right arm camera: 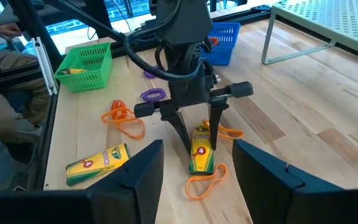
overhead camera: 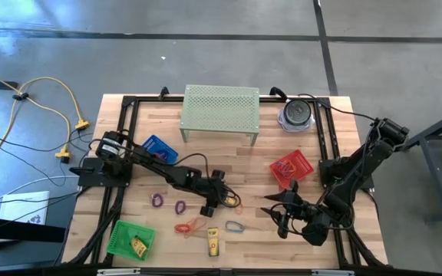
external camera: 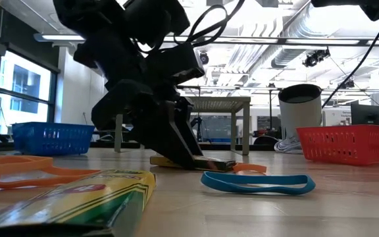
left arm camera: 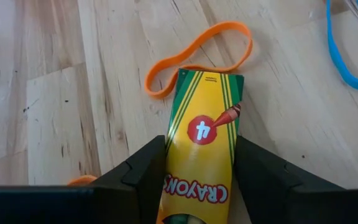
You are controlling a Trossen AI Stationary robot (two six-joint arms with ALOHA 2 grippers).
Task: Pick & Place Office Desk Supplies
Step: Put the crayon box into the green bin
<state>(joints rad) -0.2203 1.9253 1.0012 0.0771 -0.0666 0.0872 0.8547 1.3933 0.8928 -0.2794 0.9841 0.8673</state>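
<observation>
A yellow crayon box (left arm camera: 201,134) lies flat on the wooden table, and my left gripper (left arm camera: 201,146) is shut on it near the table's middle (overhead camera: 222,201). An orange band (left arm camera: 197,53) lies just beyond the box and a blue band (overhead camera: 235,226) lies nearby. A second crayon box (overhead camera: 212,241) rests near the front edge. Two purple bands (overhead camera: 157,200) (overhead camera: 180,206) and orange-red bands (overhead camera: 186,227) lie to the left. My right gripper (overhead camera: 282,208) hovers open at the right, pointing toward the left gripper, with nothing between its fingers (right arm camera: 135,180). My left gripper pinches the crayon box by its two long sides (left arm camera: 171,158) between its two fingers (left arm camera: 143,174), on the half nearer the wrist. The fingers slant down from the table's left and lie along the box. The box lies flat on the table.
A green basket (overhead camera: 121,234) holding a crayon box stands at the front left. A blue basket (overhead camera: 159,148) is at the left and a red basket (overhead camera: 292,169) at the right. A pale green perforated stand (overhead camera: 219,110) and a round container (overhead camera: 296,115) are at the back.
</observation>
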